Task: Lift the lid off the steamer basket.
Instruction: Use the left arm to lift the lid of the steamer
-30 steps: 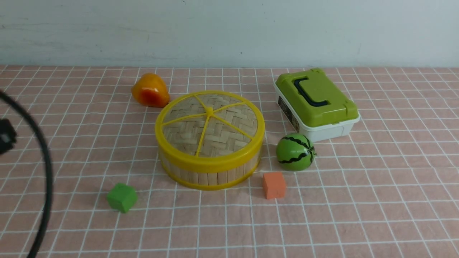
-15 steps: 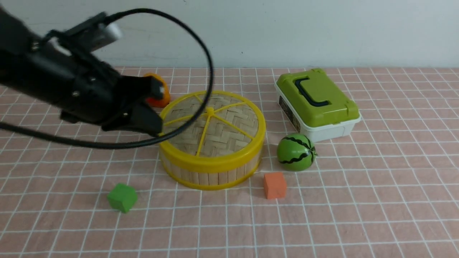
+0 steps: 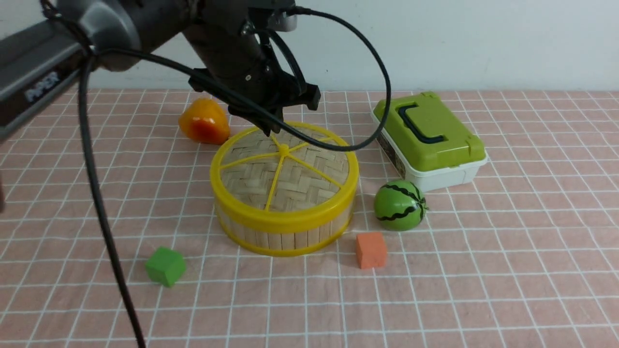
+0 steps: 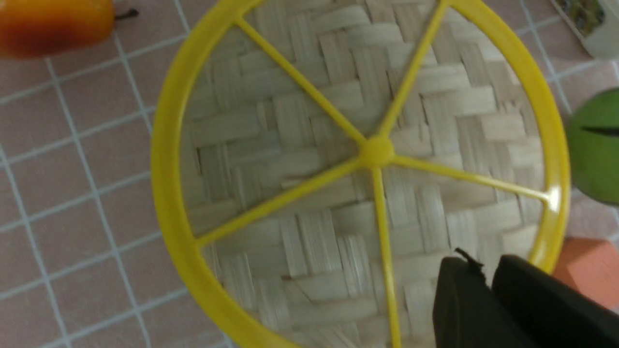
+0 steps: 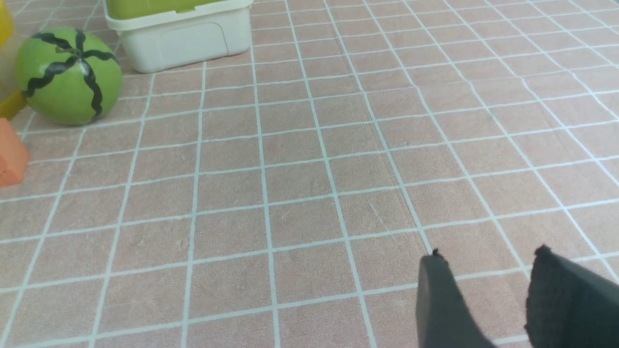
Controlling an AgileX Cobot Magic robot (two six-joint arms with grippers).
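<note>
Two grippers are in view. The left gripper (image 4: 483, 266) is positioned above the lid (image 3: 284, 162), which is seated flush on the steamer basket (image 3: 283, 234) at mid-table. Its fingers (image 4: 459, 304) are slightly parted with a small gap showing, and nothing is gripped. Alignment with the knob (image 4: 376, 151) is judged the purpose, since a pinch point is offered there. The right gripper (image 5: 488, 261) is parked low over the cloth (image 5: 300, 183), fingers spread, clear of the work.

woven bamboo lid (image 3: 290, 170) w/ yellow rim & spokes, seated flat on steamer basket (image 3: 285, 236), basket upright
</note>
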